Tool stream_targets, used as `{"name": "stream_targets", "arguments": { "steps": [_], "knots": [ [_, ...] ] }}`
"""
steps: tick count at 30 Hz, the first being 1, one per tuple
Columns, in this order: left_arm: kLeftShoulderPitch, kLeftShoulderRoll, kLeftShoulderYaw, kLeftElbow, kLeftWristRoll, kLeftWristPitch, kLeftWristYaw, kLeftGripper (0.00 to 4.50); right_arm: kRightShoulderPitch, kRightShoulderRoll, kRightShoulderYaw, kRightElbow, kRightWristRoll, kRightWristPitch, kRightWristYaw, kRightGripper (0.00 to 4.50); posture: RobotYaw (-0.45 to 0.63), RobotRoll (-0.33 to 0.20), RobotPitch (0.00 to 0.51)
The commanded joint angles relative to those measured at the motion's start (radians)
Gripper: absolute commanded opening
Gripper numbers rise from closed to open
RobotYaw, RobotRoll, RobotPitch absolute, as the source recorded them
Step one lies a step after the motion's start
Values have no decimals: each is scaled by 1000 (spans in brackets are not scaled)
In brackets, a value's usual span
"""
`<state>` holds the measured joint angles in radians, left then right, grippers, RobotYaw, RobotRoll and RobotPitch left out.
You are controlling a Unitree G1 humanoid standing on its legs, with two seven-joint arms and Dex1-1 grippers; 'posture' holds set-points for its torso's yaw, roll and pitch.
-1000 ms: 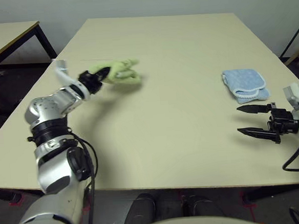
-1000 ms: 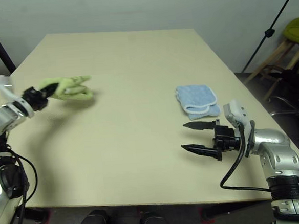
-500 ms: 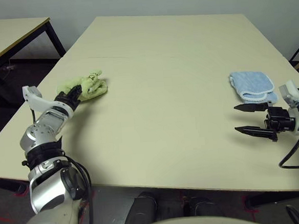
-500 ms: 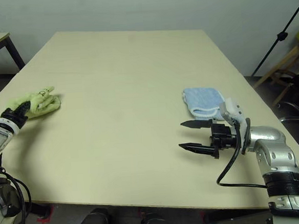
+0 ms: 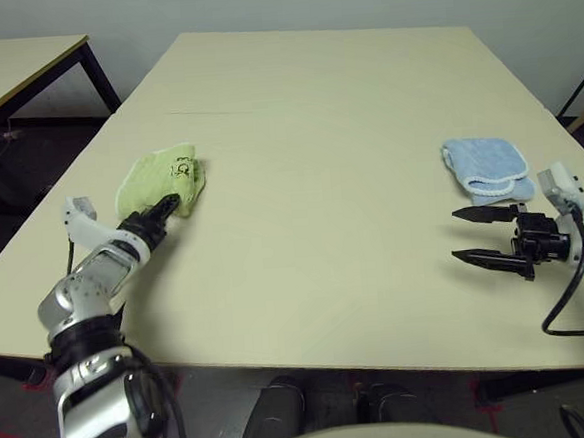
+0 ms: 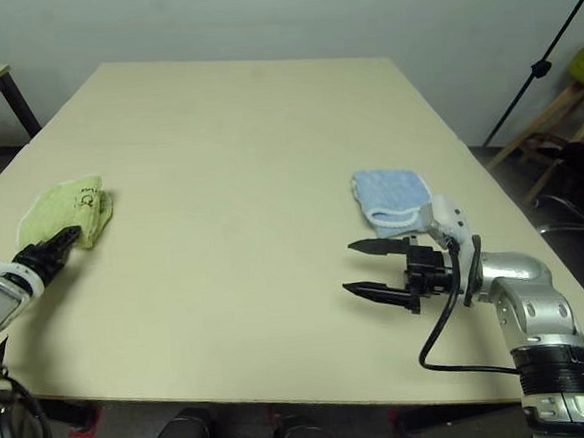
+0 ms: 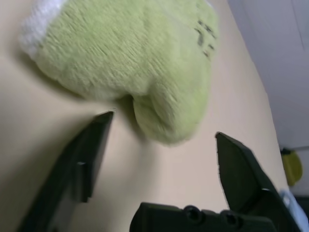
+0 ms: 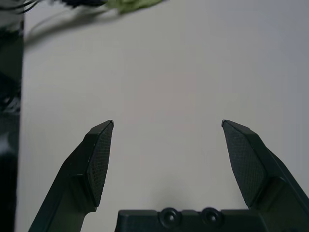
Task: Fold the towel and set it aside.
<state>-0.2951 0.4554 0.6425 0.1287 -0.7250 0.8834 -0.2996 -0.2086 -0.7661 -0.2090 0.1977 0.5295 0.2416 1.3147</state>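
nearby, blue cloth (image 5: 484, 166) beside right gripper (image 5: 471, 237)

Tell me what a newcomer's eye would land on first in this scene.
The folded light green towel near the table's left edge stands out first, lying on the surface with the open left gripper right at its near side, not holding it. Across the table, a smaller folded light blue cloth lies near the right edge, with the open right gripper just in front of it, holding nothing.
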Motion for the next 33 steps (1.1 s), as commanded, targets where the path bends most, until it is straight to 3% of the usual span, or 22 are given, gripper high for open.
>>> {"name": "stream_targets", "arguments": {
  "steps": [1, 4, 6, 9, 12, 17, 24, 33],
  "knots": [
    [53, 28, -34, -156, -16, 42, 4, 4446, -10, 36, -69, -21, 56, 64, -108, 4500, 111, 0, 70],
    [73, 28, -60, -219, 34, -43, 13, 4446, -19, 99, -134, -6, 70, 30, -225, 4500, 130, 0, 70],
    [77, 1, -94, -206, 119, -259, -36, 4446, -35, 161, -187, 20, 49, -28, -360, 4500, 131, 0, 71],
    [94, -10, -137, -175, 187, -396, -66, 4446, -36, 209, -219, 29, 36, -86, -437, 4500, 131, 0, 71],
    [94, -35, -175, -100, 336, -612, 9, 4446, 4, 330, -273, 16, -23, -226, -648, 4500, 105, 0, 71],
    [87, -32, -196, 58, 451, -859, 23, 4446, 39, 439, -292, -20, -67, -322, -824, 4500, 78, 0, 71],
    [71, -36, -224, 217, 519, -1005, 50, 4446, 21, 540, -260, 25, -106, -388, -962, 4500, 56, 0, 71],
    [84, -58, -211, 178, 475, -951, 111, 4446, -2, 568, -210, 65, -139, -418, -1003, 4500, 56, 0, 74]
  ]
}}
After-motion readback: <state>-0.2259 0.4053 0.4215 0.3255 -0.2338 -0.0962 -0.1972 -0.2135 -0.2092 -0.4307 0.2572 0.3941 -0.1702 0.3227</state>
